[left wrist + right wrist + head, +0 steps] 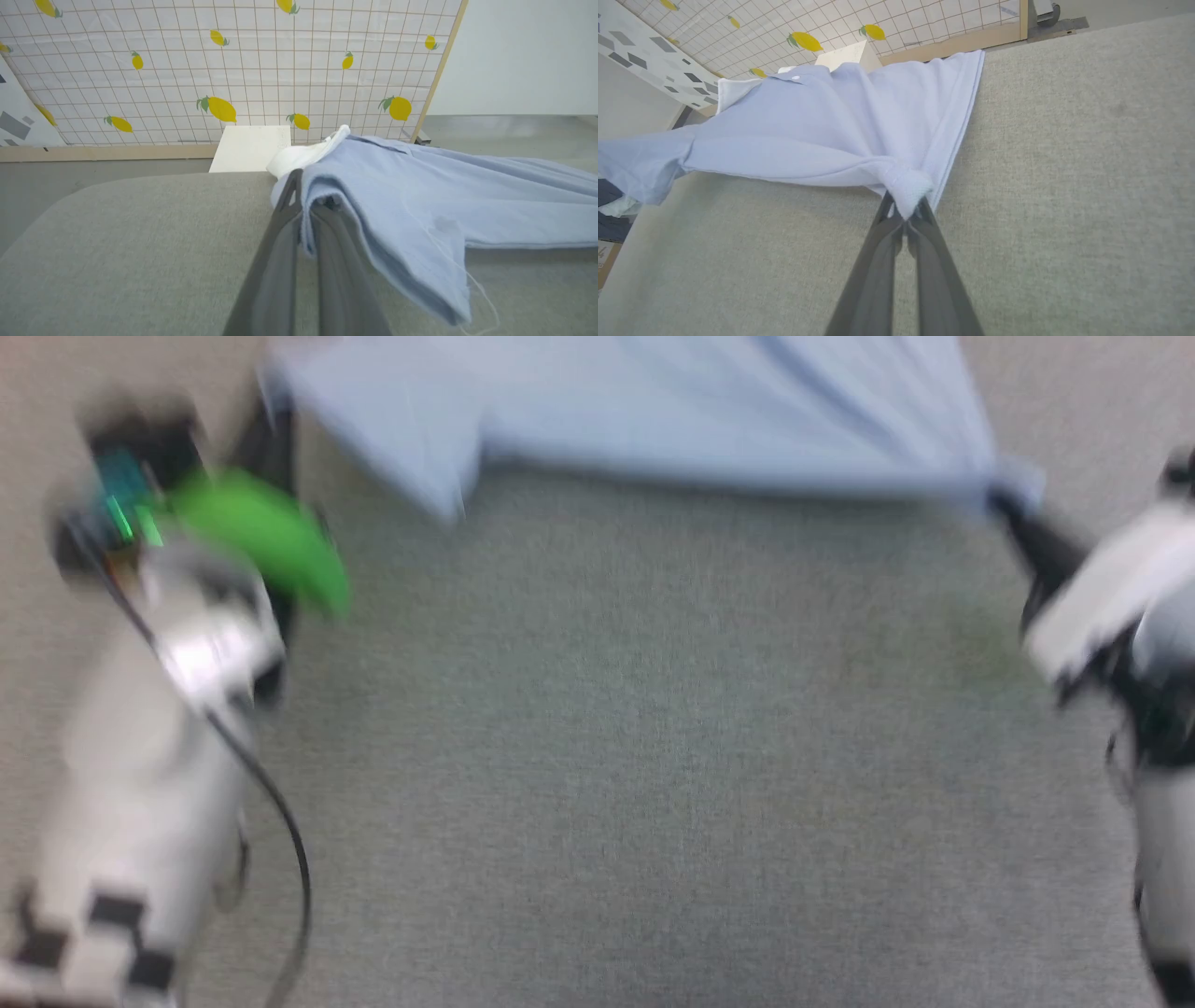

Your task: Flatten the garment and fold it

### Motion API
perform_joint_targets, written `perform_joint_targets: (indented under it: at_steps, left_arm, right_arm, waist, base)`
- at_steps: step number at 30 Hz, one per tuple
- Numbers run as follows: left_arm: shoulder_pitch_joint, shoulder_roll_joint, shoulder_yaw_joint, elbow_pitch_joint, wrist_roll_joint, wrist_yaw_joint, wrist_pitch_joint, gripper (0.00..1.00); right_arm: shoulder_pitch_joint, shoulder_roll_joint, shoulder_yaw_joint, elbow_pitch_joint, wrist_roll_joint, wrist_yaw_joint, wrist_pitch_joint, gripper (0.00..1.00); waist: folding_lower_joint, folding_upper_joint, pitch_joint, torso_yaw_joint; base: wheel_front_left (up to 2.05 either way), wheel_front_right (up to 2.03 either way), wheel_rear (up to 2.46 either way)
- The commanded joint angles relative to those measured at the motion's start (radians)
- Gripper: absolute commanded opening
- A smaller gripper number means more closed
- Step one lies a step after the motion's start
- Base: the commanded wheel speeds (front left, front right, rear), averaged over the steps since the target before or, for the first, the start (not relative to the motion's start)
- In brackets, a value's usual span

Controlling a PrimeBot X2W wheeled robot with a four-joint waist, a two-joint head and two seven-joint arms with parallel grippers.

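1. Shirt (822,126): light blue, soft knit, short-sleeved. It spreads away beyond both sets of fingertips over a grey cloth-covered table (1064,186). Its near edge is pulled taut from one gripper to the other.
2. Left gripper (308,205): the fingers are pressed together and pinch a fold of the shirt at their tips. The cloth drapes over the right-hand finger. A sleeve (420,266) hangs to the right of the fingers, with loose threads at its edge.
3. Right gripper (905,219): the fingers are closed and clamp a bunched corner of the shirt at their tips. The stitched hem (964,121) runs up and away from the tips toward the far edge of the table.
4. Collar band (299,156): white, just beyond the left fingertips. In the right wrist view it is far up and to the left, beside a small button (795,78).
5. White block (250,149): past the table edge, up and left of the left fingertips.
6. Screen (257,70): white grid with a lemon print, upright behind the block.
7. Head view, blurred: a green cover (261,537) and a black cable (280,821) on the left arm.
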Motion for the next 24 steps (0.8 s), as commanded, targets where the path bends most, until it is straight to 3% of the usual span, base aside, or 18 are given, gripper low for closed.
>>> perform_joint_targets:
  at_steps: [1, 13, 18, 24]
  left_arm:
    - [0.074, 0.003, 0.002, -0.026, -0.023, 0.013, 0.006, 0.00]
    - [0.639, -0.018, 0.038, -0.294, -0.217, 0.134, 0.137, 0.00]
    - [0.821, -0.008, 0.062, -0.408, -0.306, 0.207, 0.242, 0.00]
    - [0.982, 0.049, 0.056, -0.512, -0.369, 0.292, 0.406, 0.00]
  right_arm:
    - [0.053, 0.006, 0.004, -0.016, 0.017, -0.001, -0.021, 0.00]
    - [0.438, 0.016, -0.044, -0.022, 0.042, -0.001, -0.111, 0.00]
    - [0.563, -0.006, -0.044, -0.050, 0.026, -0.001, -0.079, 0.00]
    - [0.681, -0.030, -0.054, -0.087, 0.015, -0.001, 0.012, 0.00]
  waist:
    - [0.0001, 0.0000, -0.146, 0.024]
    - [0.0001, 0.0000, -0.284, 0.035]
    - [0.0001, 0.0000, -0.315, 0.036]
    - [0.0001, 0.0000, -0.343, 0.034]
  base:
    - [0.00, 0.00, 0.00]
    - [0.00, 0.00, 0.00]
    - [0.00, 0.00, 0.00]
    - [0.00, 0.00, 0.00]
